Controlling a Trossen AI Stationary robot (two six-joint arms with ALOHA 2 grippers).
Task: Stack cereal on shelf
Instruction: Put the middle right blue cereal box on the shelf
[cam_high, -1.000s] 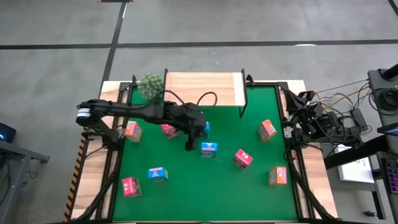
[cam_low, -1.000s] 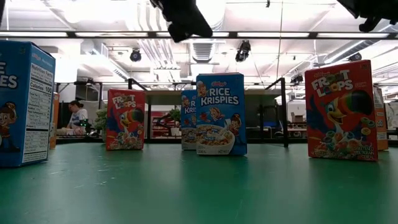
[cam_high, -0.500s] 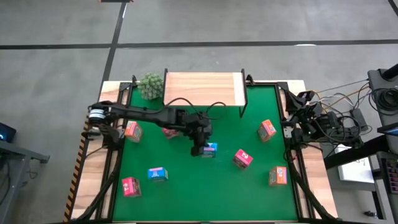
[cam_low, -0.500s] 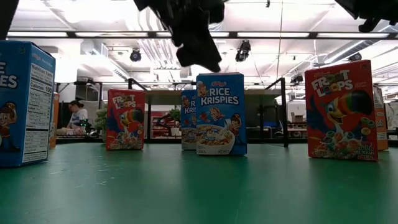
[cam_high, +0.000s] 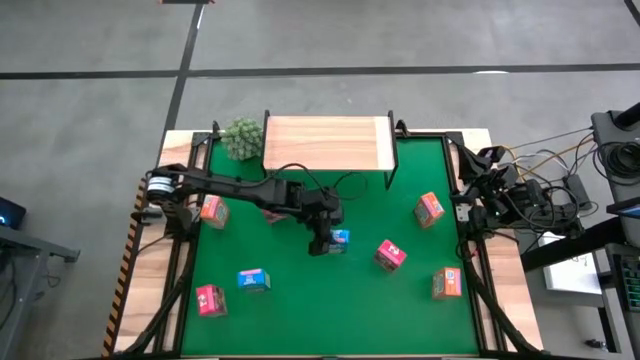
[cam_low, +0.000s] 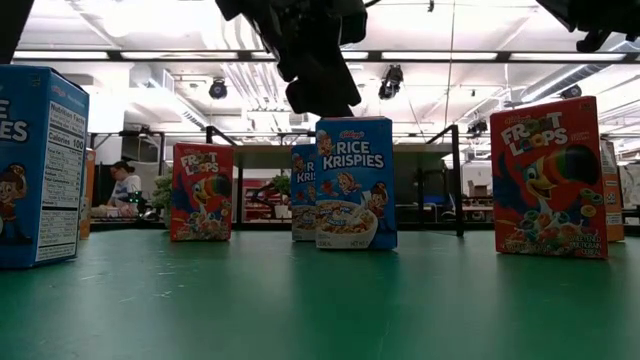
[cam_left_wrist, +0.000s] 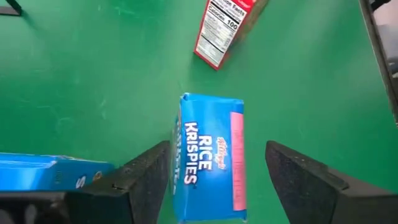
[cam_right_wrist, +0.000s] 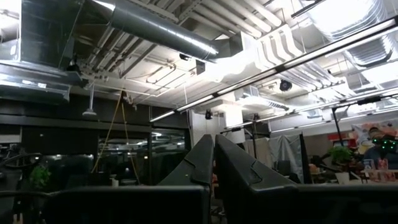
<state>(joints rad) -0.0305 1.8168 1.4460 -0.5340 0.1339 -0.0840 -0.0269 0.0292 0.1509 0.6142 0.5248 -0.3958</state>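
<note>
Your left gripper (cam_left_wrist: 217, 180) hangs partly open above the upright blue Rice Krispies cardboard box (cam_left_wrist: 210, 155), fingers (cam_left_wrist: 146, 180) straddling it without touching; right gripper (cam_right_wrist: 214, 163) closed, empty.

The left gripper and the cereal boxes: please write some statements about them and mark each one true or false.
1. The left gripper is open, with one finger on each side of a blue Rice Krispies box. True.
2. That box is already lifted off the green mat. False: in the low view it stands upright on the mat, with the gripper just above it.
3. The wooden shelf carries several boxes. False: its top is bare.
4. The right gripper is shut, its fingers pressed together. True; that arm waits at the right edge of the table.
5. A red Froot Loops box stands upright on the mat. True.
</note>
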